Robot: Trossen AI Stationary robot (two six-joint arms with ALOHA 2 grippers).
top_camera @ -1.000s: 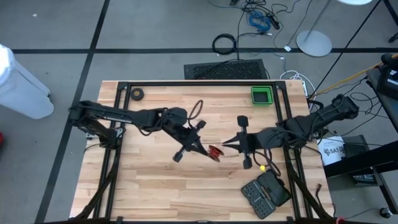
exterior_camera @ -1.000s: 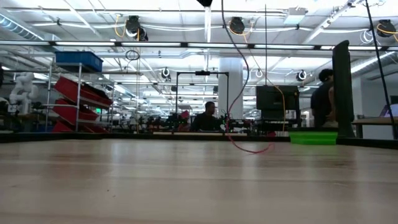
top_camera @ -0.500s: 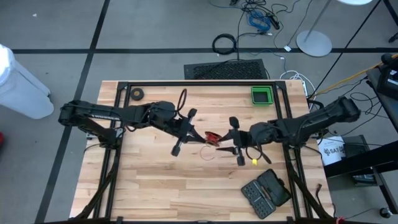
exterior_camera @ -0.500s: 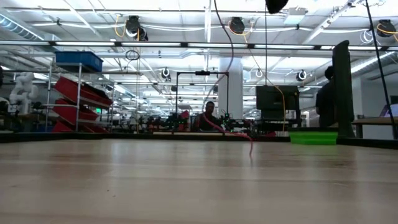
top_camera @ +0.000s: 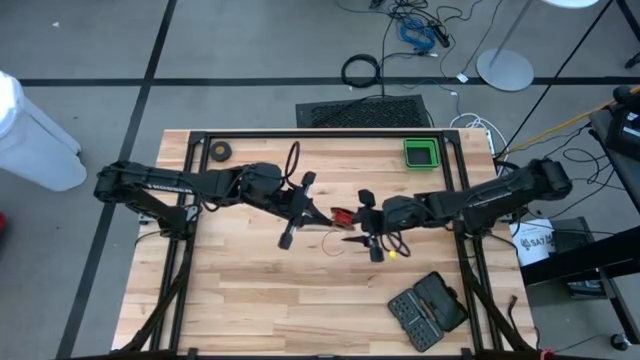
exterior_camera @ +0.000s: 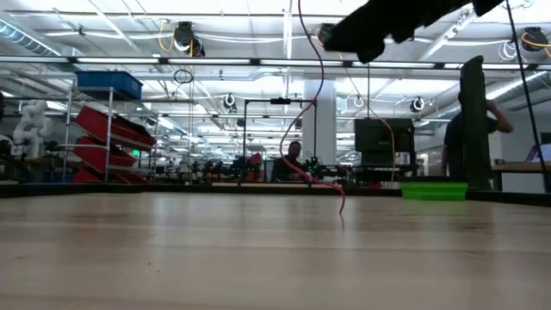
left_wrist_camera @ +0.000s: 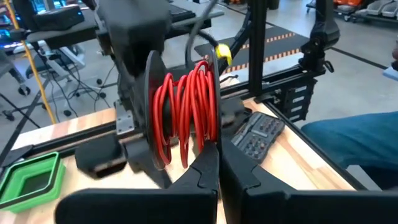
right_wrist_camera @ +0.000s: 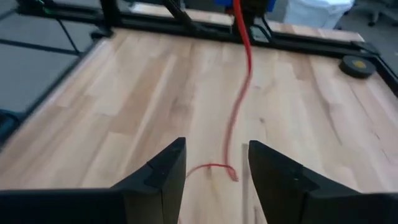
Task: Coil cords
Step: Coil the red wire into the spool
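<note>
Left gripper (left_wrist_camera: 214, 177) clamps the black reel (left_wrist_camera: 149, 112) wound with red cord (left_wrist_camera: 186, 109), half hiding it; right gripper (right_wrist_camera: 214, 177) is part open

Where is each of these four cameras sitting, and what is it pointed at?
High view: overhead, looking straight down on the table and both arms.
Low view: table height, facing the room; an arm crosses the top.
Left wrist view: behind the shut left gripper, facing the reel.
Right wrist view: behind the open right gripper, facing the tabletop.
All four show the red cord.
</note>
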